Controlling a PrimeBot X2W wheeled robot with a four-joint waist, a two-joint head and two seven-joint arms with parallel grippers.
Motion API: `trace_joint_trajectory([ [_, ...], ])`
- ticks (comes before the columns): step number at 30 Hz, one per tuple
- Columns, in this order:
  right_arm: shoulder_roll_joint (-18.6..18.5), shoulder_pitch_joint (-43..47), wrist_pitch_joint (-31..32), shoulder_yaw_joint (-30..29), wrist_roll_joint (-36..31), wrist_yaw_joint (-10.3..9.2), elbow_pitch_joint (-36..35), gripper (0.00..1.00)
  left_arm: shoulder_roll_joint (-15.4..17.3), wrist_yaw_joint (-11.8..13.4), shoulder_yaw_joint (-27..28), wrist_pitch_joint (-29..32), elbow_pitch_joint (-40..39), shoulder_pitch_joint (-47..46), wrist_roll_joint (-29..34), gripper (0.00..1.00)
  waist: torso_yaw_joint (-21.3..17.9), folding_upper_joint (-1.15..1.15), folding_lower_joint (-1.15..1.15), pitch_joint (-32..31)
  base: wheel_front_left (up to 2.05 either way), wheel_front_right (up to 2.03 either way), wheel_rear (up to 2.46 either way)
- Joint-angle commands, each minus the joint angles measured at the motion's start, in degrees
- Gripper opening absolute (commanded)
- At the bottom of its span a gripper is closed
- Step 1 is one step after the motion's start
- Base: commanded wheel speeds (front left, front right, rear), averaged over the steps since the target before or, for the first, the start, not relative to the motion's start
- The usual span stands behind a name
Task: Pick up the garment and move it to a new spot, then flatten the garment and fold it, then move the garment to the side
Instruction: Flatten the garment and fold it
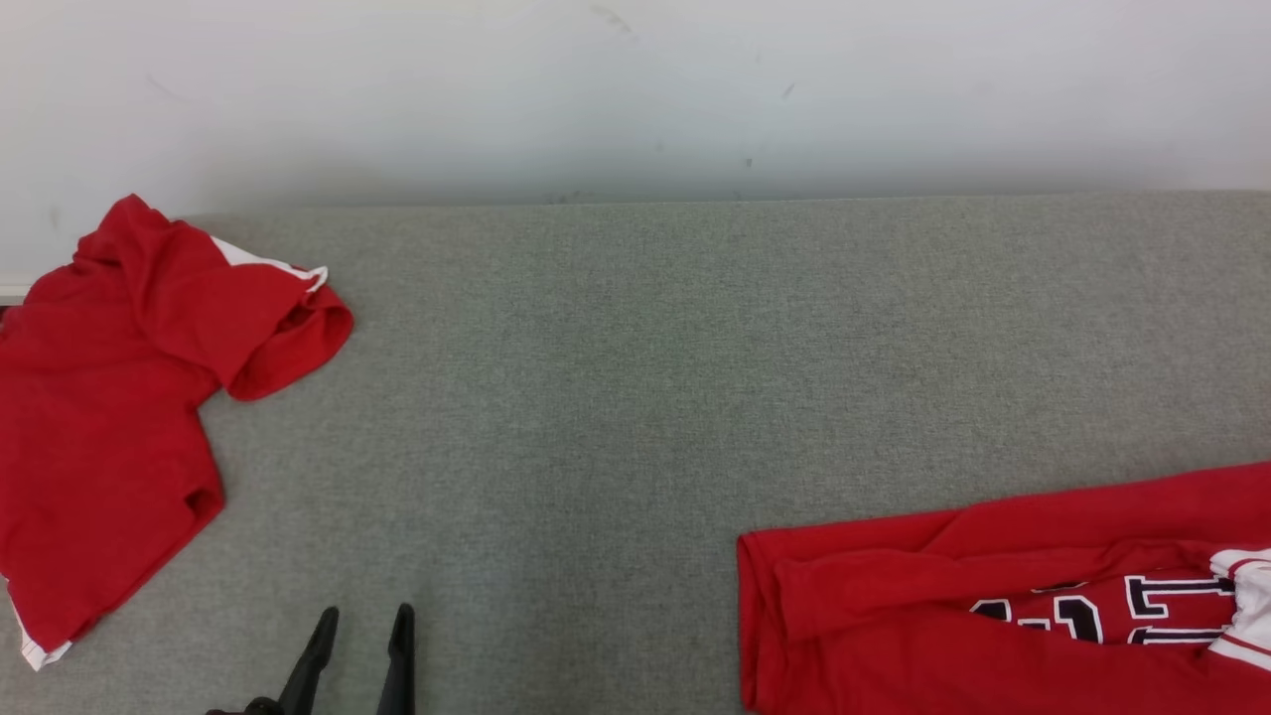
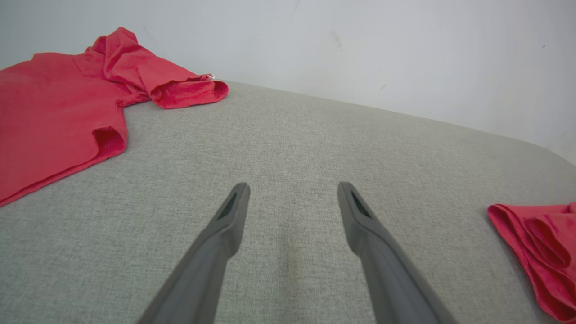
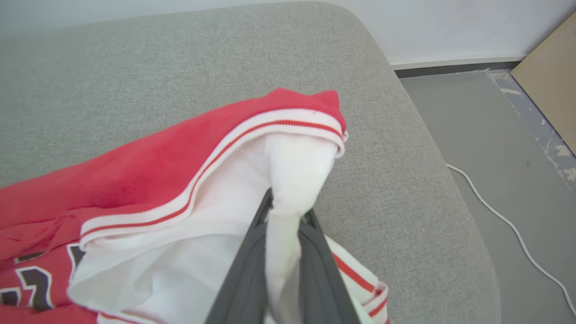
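The right gripper (image 3: 289, 206) is clamped on a fold of white cloth at the striped edge of the garment (image 3: 148, 175), its two dark fingers (image 3: 245, 270) pressed close on either side of the pinched fabric. The garment is a red jersey with white trim, thin red stripes and black-and-white lettering. It lies bunched at the near right of the grey fabric-covered desk (image 1: 635, 377), its raised trim edge close to the desk's rounded right corner. The left gripper (image 2: 293, 186) stands open, fingers spread and holding nothing, just above bare desk at the near left. Well apart from the garment, a second red shirt (image 1: 99, 417) lies crumpled at the far left, one sleeve folded over and a strip of white showing at its edge. A pale wall (image 1: 635, 89) runs behind the desk. Past the right corner, a white cable (image 3: 495, 211) trails over the grey floor (image 3: 472, 126) near a tan board (image 3: 553, 67).
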Motion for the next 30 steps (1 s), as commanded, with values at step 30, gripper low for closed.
trace_joint_trajectory([
  [30,18.48,5.65,6.24,19.50,-5.75,-0.15,-21.80,0.00,-0.27,0.04,-0.48,-0.01,1.36,1.59,-1.34,1.00,4.12,-0.01,0.00,-2.99,0.00,0.00,0.00],
])
